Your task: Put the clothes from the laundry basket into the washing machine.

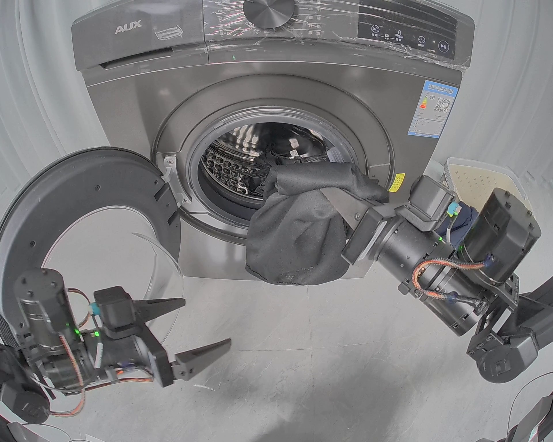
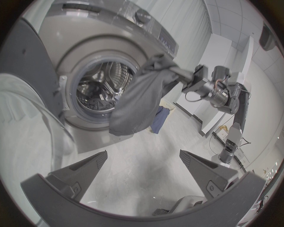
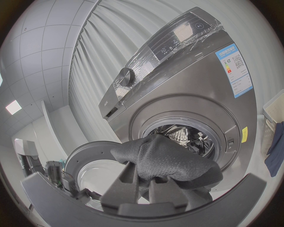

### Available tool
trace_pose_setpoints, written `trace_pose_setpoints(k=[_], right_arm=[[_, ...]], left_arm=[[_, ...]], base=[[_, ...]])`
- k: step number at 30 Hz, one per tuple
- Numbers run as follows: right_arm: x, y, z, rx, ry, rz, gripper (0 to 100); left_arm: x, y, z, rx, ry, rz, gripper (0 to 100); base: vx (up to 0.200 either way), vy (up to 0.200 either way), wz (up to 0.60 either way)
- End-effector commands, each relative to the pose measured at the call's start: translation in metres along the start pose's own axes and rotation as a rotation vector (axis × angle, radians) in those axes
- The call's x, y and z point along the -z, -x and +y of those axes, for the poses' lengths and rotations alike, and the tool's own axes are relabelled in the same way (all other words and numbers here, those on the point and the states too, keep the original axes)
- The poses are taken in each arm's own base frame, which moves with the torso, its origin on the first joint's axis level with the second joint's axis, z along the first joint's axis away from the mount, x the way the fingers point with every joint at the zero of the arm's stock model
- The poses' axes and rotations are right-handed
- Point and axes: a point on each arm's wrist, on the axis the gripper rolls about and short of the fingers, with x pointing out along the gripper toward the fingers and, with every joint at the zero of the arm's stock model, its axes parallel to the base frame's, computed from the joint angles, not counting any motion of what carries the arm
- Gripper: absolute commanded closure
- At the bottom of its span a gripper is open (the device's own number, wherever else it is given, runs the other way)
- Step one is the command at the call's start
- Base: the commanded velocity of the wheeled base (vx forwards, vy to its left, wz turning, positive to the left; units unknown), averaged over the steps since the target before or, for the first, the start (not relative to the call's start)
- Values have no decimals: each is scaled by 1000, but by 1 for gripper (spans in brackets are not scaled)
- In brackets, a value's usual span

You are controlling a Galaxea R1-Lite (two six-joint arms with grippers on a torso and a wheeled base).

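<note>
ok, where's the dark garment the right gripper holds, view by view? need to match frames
Head view: dark garment at centre, hanging from the right gripper over the lower right of the drum opening.
Left wrist view: dark garment hangs in front of the drum opening, held by the far arm.
Right wrist view: dark garment bunched over the gripper, before the opening.
Shared landmark: control dial.

Place: a staged test room or lab.
Signs: grey metal front-loading washing machine (image 1: 132, 109) with film-wrapped panel; pale floor-length curtains (image 3: 97, 56); white grid-panel ceiling (image 3: 44, 41).
</note>
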Motion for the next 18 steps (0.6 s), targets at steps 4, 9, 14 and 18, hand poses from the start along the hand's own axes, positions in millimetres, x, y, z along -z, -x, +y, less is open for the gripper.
trace_pose_setpoints(k=[4, 9, 14, 18], right_arm=[[-5, -6, 3, -17, 1, 1, 100], [-3, -6, 4, -18, -2, 7, 100], [-3, -6, 4, -15, -1, 8, 100], [-4, -5, 4, -16, -2, 9, 100]], left_arm=[[15, -67, 5, 31, 84, 95, 0], [9, -80, 9, 38, 152, 77, 0], [13, -93, 13, 31, 178, 91, 0], [14, -101, 15, 27, 190, 95, 0]], base=[[0, 0, 0], [0, 0, 0], [0, 0, 0], [0, 0, 0]])
